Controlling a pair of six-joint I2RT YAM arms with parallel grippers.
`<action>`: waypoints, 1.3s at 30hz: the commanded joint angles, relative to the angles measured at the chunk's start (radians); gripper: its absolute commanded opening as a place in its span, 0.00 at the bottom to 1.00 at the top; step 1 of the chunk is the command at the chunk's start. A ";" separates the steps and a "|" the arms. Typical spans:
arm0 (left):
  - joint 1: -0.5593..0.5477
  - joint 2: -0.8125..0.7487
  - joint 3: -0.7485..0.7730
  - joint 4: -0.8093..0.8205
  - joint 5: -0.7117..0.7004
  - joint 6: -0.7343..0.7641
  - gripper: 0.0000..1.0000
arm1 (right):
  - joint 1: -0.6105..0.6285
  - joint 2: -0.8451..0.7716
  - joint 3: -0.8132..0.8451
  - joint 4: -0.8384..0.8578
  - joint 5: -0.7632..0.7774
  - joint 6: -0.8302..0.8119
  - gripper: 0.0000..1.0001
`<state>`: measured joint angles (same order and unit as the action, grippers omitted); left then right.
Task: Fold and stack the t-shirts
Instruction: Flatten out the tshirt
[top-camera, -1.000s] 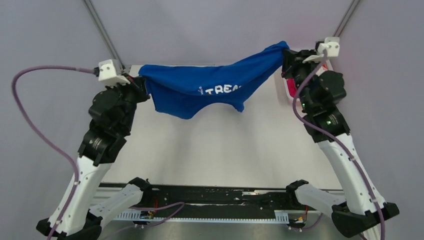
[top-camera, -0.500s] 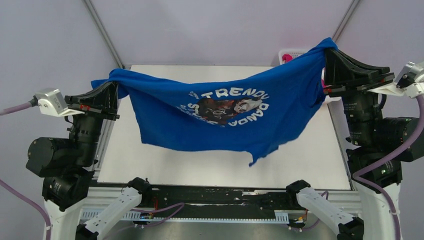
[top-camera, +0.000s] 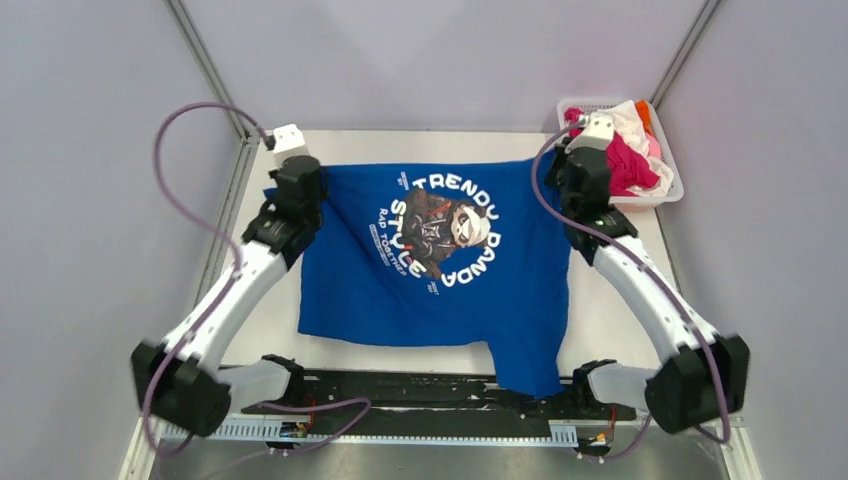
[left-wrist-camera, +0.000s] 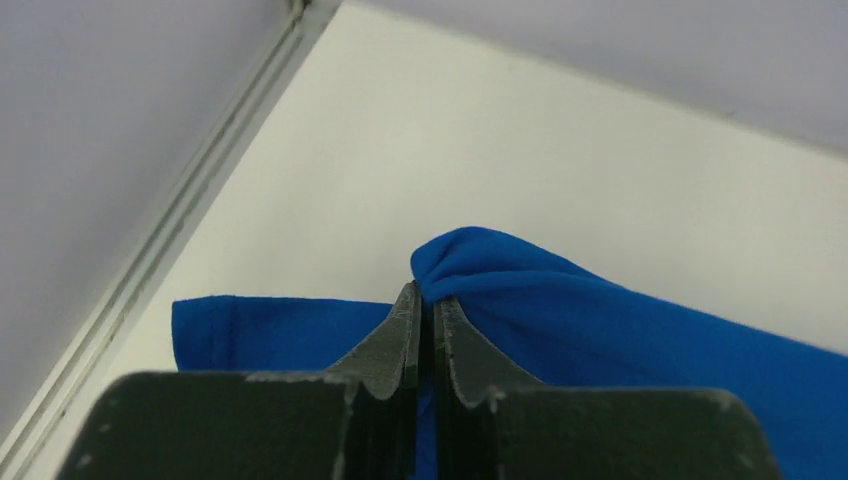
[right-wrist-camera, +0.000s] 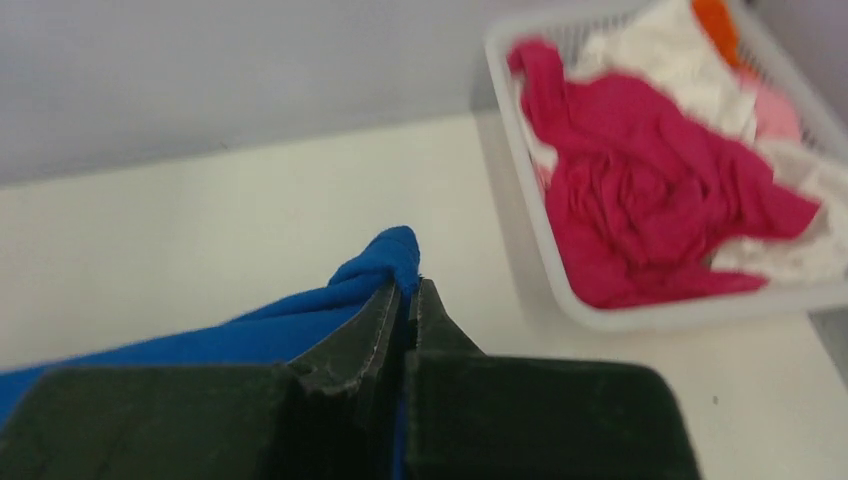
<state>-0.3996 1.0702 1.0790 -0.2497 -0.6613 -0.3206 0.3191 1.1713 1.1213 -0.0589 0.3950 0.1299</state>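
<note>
Left arm (top-camera: 236, 288) and right arm (top-camera: 640, 290) stretched forward, left tool (left-wrist-camera: 425, 300) and right tool (right-wrist-camera: 408, 290) pinched closed

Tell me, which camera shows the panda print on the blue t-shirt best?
The top external view: the whole panda print faces it on the spread blue t-shirt. The wrist views show only a blue fold pinched in the left gripper and right gripper, no print.
</note>
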 joint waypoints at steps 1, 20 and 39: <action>0.152 0.291 0.008 -0.020 0.022 -0.150 0.12 | -0.082 0.185 -0.110 0.115 -0.013 0.194 0.09; 0.150 0.399 0.010 -0.137 0.542 -0.261 1.00 | -0.091 0.232 -0.145 -0.074 -0.510 0.382 1.00; 0.127 0.559 0.048 0.000 0.586 -0.297 1.00 | -0.038 0.827 0.314 -0.017 -0.736 0.315 1.00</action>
<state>-0.2771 1.5620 1.0096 -0.3012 -0.0536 -0.6094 0.2749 1.8771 1.2888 -0.1024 -0.3019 0.4576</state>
